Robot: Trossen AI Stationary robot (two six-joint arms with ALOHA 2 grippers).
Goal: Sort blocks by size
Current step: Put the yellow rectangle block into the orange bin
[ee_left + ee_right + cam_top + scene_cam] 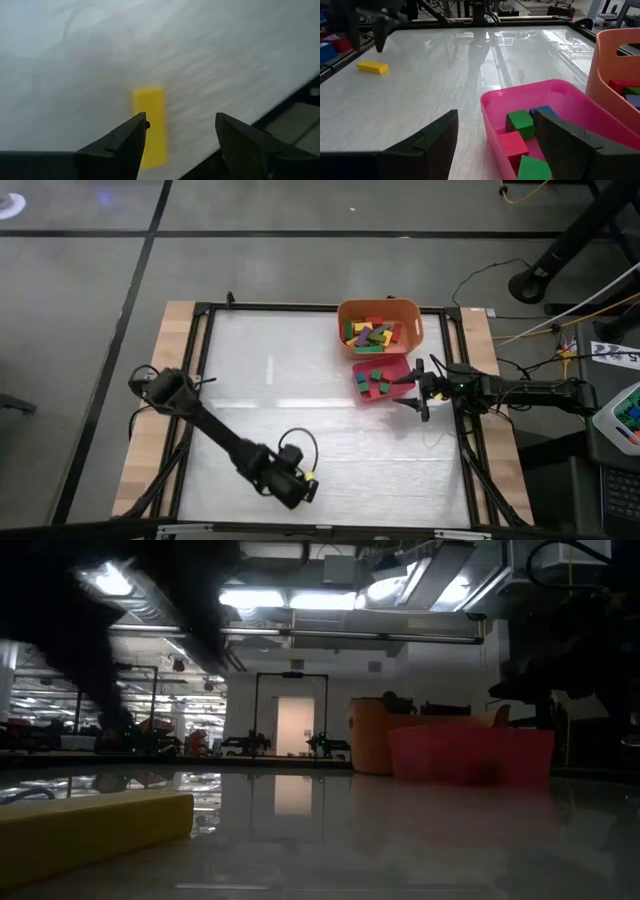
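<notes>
A yellow bar [311, 477] lies flat on the white table near its front edge. My left gripper [182, 135] hangs open just above it; the bar [149, 125] shows beside one finger, not between the two. Several long blocks [372, 334] lie in the orange bin [345, 315] at the far right. Little cubes [520, 122] in green, red and blue lie in the pink tray [490, 107] next to it. My right gripper [495, 145] stands open at the tray's near-right side, holding nothing.
The black frame rail [330, 307] runs around the table top. The wide white surface [270, 400] between the yellow bar and the two containers carries nothing. In the low view the bar [90, 830] lies close in front, with bin [375, 735] and tray [470, 755] behind.
</notes>
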